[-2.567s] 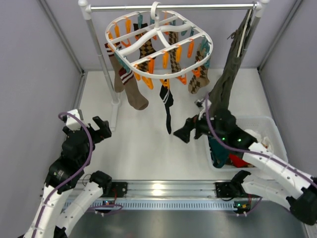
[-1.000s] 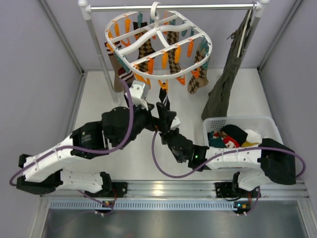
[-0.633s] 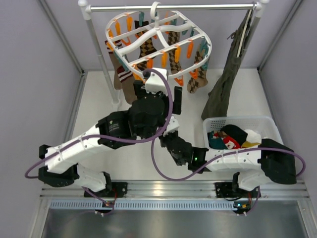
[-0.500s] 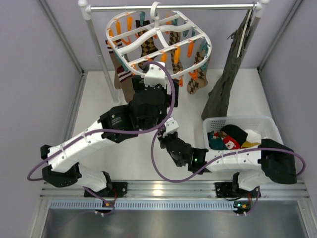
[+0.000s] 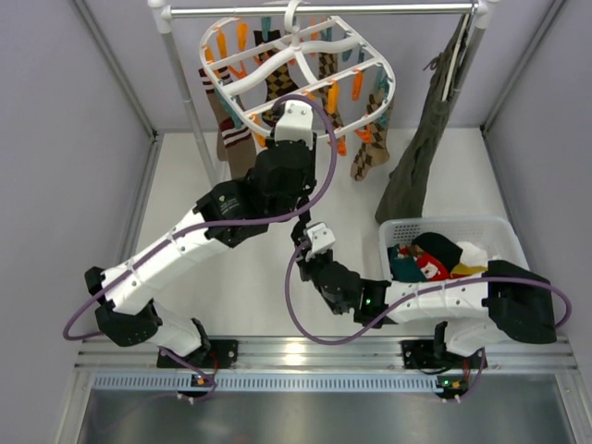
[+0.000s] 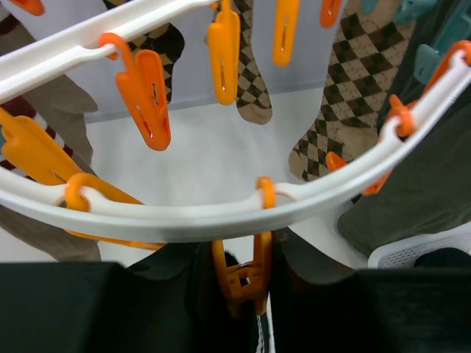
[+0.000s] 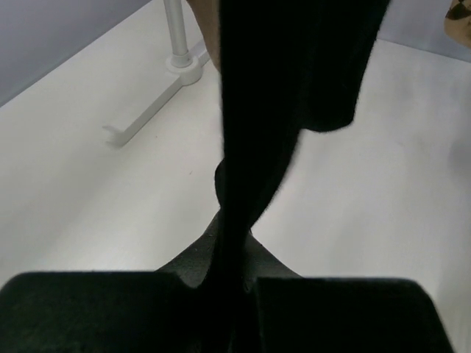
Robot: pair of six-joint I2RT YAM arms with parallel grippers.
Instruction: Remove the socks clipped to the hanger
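The white hanger point(image 5: 277, 67) hangs from the rail, tilted back, and its front rim point(image 6: 184, 220) crosses the left wrist view. My left gripper point(image 6: 246, 290) is raised under that rim and shut on an orange clip point(image 6: 250, 279), with one finger pressed against each side. The dark sock point(image 7: 294, 66) hangs twisted from above into my right gripper point(image 7: 235, 283), which is shut on its lower end. From above, the right gripper point(image 5: 314, 242) sits just below the left arm. Argyle socks point(image 5: 370, 153) and brown striped-cuff socks point(image 5: 231, 143) hang clipped.
A white basket point(image 5: 499, 227) holding red and teal clothes stands at the right. A long olive garment point(image 5: 425, 148) hangs from the metal rail point(image 5: 370, 11). The rail's white post point(image 5: 190, 102) and its foot point(image 7: 147, 118) stand at the left.
My left arm swung up from the left to the hanger's front rim and its jaws closed onto the orange clip. The hanger tipped backward. The right gripper took hold of the dark sock.
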